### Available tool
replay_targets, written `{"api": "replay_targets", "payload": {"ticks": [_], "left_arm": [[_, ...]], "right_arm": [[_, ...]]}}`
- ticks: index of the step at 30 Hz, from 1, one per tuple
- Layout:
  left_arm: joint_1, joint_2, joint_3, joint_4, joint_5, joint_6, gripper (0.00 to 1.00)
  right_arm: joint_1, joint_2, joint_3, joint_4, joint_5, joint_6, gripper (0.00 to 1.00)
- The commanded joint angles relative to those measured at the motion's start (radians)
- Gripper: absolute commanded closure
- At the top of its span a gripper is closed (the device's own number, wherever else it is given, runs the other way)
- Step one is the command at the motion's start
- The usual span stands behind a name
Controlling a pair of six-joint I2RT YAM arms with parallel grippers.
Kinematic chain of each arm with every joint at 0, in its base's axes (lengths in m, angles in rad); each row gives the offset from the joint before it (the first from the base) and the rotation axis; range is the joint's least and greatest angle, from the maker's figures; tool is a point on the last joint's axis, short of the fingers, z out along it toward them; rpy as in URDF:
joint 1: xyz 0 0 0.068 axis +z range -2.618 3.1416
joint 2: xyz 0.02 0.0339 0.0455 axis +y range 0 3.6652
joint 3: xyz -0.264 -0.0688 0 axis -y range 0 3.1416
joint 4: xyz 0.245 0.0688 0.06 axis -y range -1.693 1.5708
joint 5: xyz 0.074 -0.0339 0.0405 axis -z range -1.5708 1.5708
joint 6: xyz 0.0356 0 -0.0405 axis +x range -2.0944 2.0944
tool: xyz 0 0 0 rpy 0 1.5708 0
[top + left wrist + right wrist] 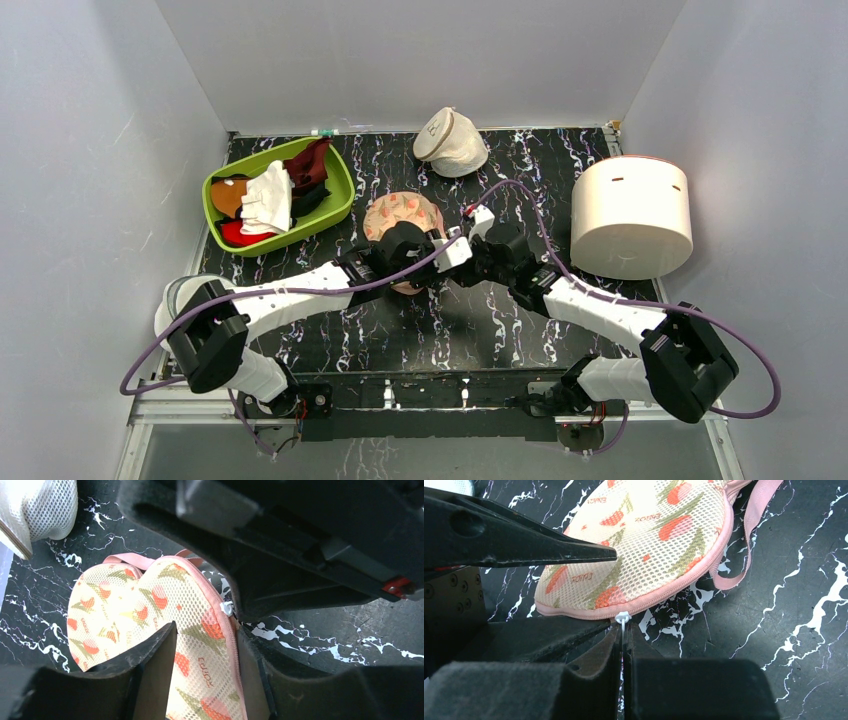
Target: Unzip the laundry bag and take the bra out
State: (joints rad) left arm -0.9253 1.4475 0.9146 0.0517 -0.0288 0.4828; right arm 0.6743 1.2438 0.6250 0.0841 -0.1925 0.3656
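Right wrist view: right gripper [623, 632] pinches the zip pull [623, 616] of the closed laundry bag [649, 535]. Left gripper [205, 630] is closing around the bag. Green bin [320, 222] holds clothes [268, 198].

Bright even light, blurry foreground

A black tabletop [450, 330] veined with white marbling filled the enclosure. A plain pale grey back wall [420, 60], left wall [90, 150] and right wall [770, 100] closed it in under soft, even light, and a metal rail [180, 408] edged its near side.
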Motion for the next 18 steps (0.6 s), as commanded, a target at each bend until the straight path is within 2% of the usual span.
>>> {"api": "replay_targets", "payload": {"ticks": [1, 3, 9, 14, 18], "left_arm": [[-0.001, 0.004, 0.034, -0.021, 0.010, -0.003, 0.54], [-0.002, 0.002, 0.028, -0.016, 0.037, -0.006, 0.57], [-0.001, 0.008, 0.044, -0.045, 0.031, 0.005, 0.85], [-0.003, -0.032, 0.014, -0.020, 0.026, 0.038, 0.93], [-0.007, -0.073, -0.013, -0.007, 0.038, 0.060, 0.98]], "right_arm": [[0.004, -0.028, 0.050, 0.064, 0.022, 0.000, 1.00], [0.004, -0.030, 0.048, 0.064, 0.025, 0.007, 1.00], [0.004, -0.026, 0.042, 0.078, 0.052, 0.004, 1.00], [-0.009, -0.023, 0.050, 0.057, 0.093, 0.023, 1.00], [-0.069, 0.016, 0.076, -0.001, 0.081, 0.020, 1.00]]}}
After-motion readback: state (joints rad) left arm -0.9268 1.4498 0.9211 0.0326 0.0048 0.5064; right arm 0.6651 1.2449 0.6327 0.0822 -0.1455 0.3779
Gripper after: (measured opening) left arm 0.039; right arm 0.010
